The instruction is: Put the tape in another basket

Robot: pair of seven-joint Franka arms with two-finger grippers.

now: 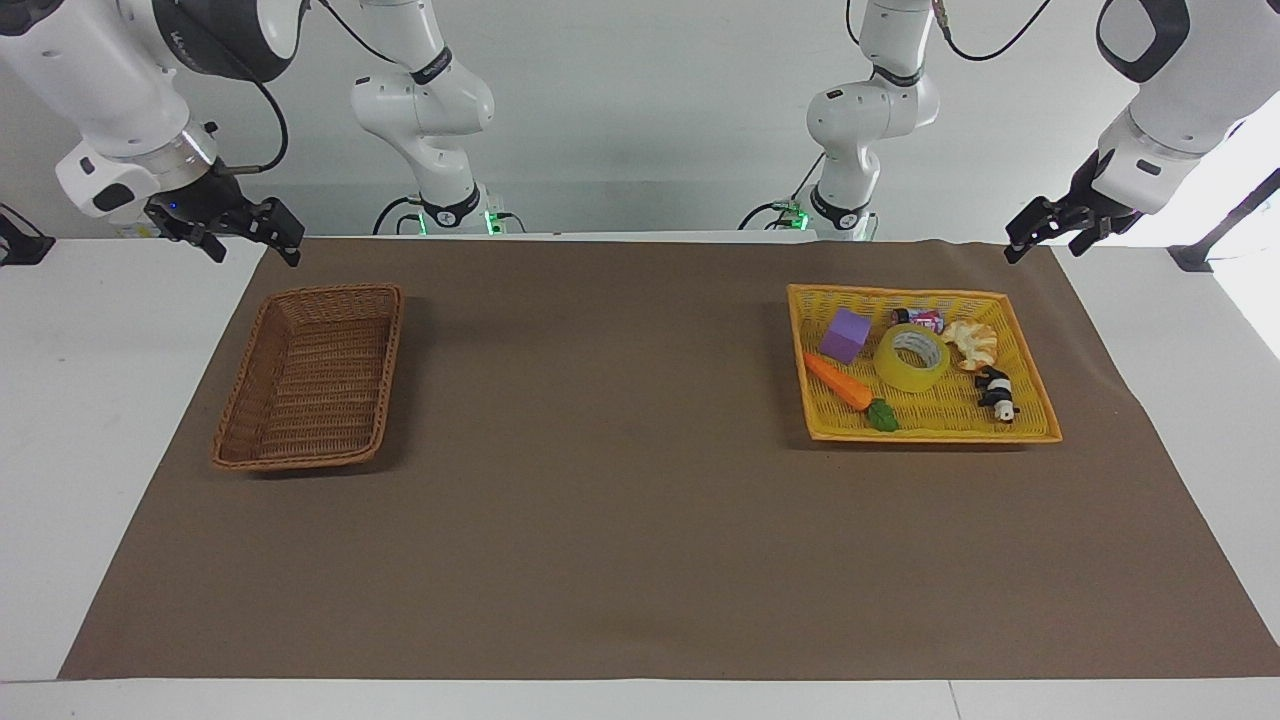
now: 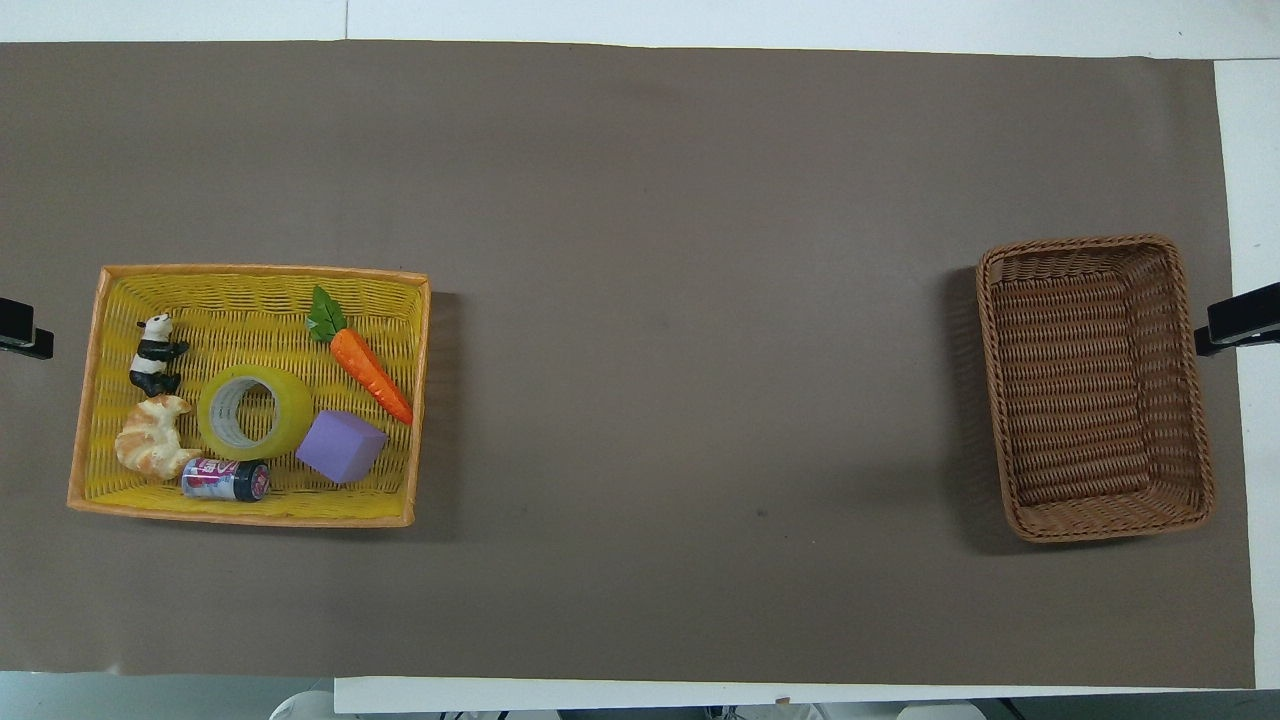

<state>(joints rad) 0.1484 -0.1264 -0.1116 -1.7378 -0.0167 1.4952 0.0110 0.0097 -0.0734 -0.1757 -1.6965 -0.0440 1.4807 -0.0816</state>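
The tape (image 1: pixel 911 357) is a translucent yellow roll that lies flat in the yellow tray basket (image 1: pixel 930 434) at the left arm's end of the table. It also shows in the overhead view (image 2: pixel 254 411). The brown wicker basket (image 1: pixel 390 350) stands empty at the right arm's end and shows in the overhead view (image 2: pixel 1090 243) too. My left gripper (image 1: pixel 1047 248) is open and empty, raised over the table's corner beside the yellow tray. My right gripper (image 1: pixel 255 255) is open and empty, raised over the table edge by the brown basket. Both arms wait.
In the yellow tray around the tape lie a purple cube (image 1: pixel 845 334), a toy carrot (image 1: pixel 840 382), a croissant (image 1: pixel 972 342), a panda figure (image 1: pixel 996 392) and a small can (image 1: pixel 922 319). A brown mat (image 1: pixel 620 480) covers the table between the baskets.
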